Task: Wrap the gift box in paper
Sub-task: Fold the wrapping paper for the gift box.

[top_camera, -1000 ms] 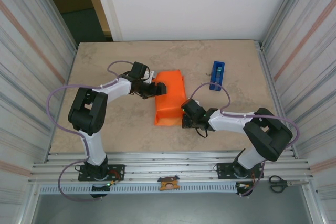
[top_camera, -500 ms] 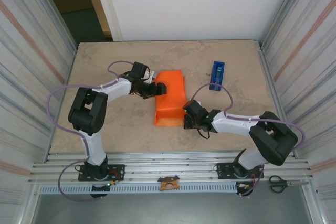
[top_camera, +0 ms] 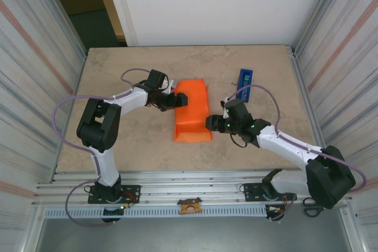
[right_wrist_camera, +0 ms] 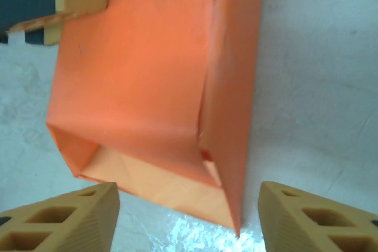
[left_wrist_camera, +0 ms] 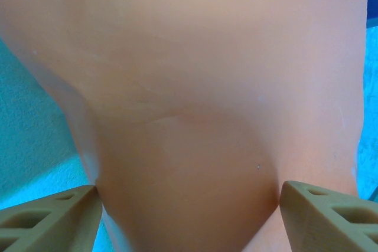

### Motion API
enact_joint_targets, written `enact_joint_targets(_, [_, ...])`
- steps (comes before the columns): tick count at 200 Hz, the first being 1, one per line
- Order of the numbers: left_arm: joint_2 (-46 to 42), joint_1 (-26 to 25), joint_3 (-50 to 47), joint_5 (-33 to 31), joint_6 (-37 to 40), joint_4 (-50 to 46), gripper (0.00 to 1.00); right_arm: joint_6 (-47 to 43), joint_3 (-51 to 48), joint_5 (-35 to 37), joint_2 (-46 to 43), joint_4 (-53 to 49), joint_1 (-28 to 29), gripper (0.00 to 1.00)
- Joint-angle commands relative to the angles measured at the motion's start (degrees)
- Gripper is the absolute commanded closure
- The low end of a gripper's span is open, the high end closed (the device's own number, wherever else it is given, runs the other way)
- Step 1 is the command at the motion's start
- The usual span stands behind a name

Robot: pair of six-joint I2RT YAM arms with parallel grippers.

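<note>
While folded over, the large thin orange paper (top_camera: 192,112) lies on the beige stone-patterned counter (top_camera: 136,140).
Left gripper (top_camera: 179,100) jaws straddle its left edge; right gripper (top_camera: 208,123) jaws stand apart, empty, just beside it.

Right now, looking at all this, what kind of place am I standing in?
Probably a robot test cell, not a home or shop: a bare table walled by ribbed metal panels, two arms bolted to a rail, and only the paper and a tape dispenser on the tabletop.
</note>
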Motion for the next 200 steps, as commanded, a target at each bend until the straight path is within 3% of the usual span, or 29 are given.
enact_joint_targets(1, [-1.3, 0.3, 2.6, 1.1, 1.6, -1.8, 0.18, -1.1, 5.6, -12.5, 5.3, -0.7, -4.2, 0.28])
enact_joint_targets(16, [-2.3, 0.3, 3.0, 0.3, 2.1, -2.4, 0.14, -1.0, 10.6, -10.2, 10.1, -5.1, -5.9, 0.23])
enact_joint_targets(60, [-7.6, 0.4, 2.4, -1.7, 3.7, -4.9, 0.08, -1.7, 19.7, -13.6, 22.2, -6.2, -8.1, 0.17])
enact_joint_targets(115, [-20.3, -0.8, -11.6, -4.0, 4.8, -2.5, 0.12, -3.1, 25.7, -15.9, 30.0, -9.1, -8.3, 0.15])
enact_joint_targets(158, [-26.7, -7.3, -20.4, -12.2, 4.5, -2.0, 0.13, -4.0, 26.2, -15.8, 32.9, -12.0, -8.4, 0.14])
enact_joint_targets(200, [-24.6, -13.2, -21.7, -21.2, 5.4, -2.5, 0.17, -3.4, 24.9, -15.8, 33.9, -11.7, -8.4, 0.15])
